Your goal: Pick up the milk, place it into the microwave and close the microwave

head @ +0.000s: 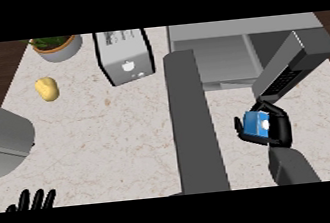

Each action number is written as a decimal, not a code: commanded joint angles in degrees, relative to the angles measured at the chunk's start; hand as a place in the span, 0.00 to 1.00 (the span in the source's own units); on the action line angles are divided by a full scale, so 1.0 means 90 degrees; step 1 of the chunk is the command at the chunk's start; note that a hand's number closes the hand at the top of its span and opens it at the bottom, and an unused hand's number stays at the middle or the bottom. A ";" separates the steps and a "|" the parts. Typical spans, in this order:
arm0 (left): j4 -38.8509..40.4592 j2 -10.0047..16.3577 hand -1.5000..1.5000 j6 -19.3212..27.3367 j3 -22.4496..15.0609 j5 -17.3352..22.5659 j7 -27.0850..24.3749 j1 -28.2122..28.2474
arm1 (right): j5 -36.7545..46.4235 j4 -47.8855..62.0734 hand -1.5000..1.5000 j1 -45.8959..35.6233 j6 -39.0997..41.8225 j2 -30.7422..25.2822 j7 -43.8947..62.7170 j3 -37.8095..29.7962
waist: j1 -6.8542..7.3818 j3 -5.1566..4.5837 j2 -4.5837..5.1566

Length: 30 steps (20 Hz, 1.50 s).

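Being held in the curled fingers of the right hand [280, 130]: the milk [256, 124], showing as a small blue carton with a pale patch, tilting slightly, sitting just in front of the microwave [242, 28]. Standing at the far right of the desk [111, 138]: that grey microwave, gaping open, with its long dark door [196, 130] reaching toward the near edge, left of the milk.

On the pale marbled bench [111, 138] stand a potted plant [58, 46] and a silver box-shaped appliance [125, 57] at the far edge, with a yellowish potato [46, 89] lying near the plant.
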 commanded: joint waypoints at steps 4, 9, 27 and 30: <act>-0.0233 -0.0186 0.00 0.0149 -0.0477 -0.0328 0.0038 0.0234 | 0.0184 -0.2568 1.00 0.1537 0.0024 0.0188 0.1241 0.0811 | -0.0062 -0.0006 -0.0023; 0.0111 -0.0126 0.00 0.0001 -0.0154 -0.0131 -0.0352 0.0241 | -0.0174 -0.4518 1.00 0.2700 0.1050 0.0019 0.1908 0.1238 | -0.0050 -0.0006 -0.0018; -0.0038 0.0228 0.00 -0.0250 0.0359 0.0385 -0.0233 0.0455 | -0.0813 -0.4037 1.00 0.1228 -0.1137 0.0352 0.2898 0.2915 | 0.0137 0.0008 0.0036; 0.0009 0.0008 0.00 -0.0174 0.0090 0.0108 -0.0418 0.0547 | -0.0715 -0.4177 1.00 0.0614 -0.1464 0.0353 0.3579 0.2937 | 0.0116 0.0005 0.0026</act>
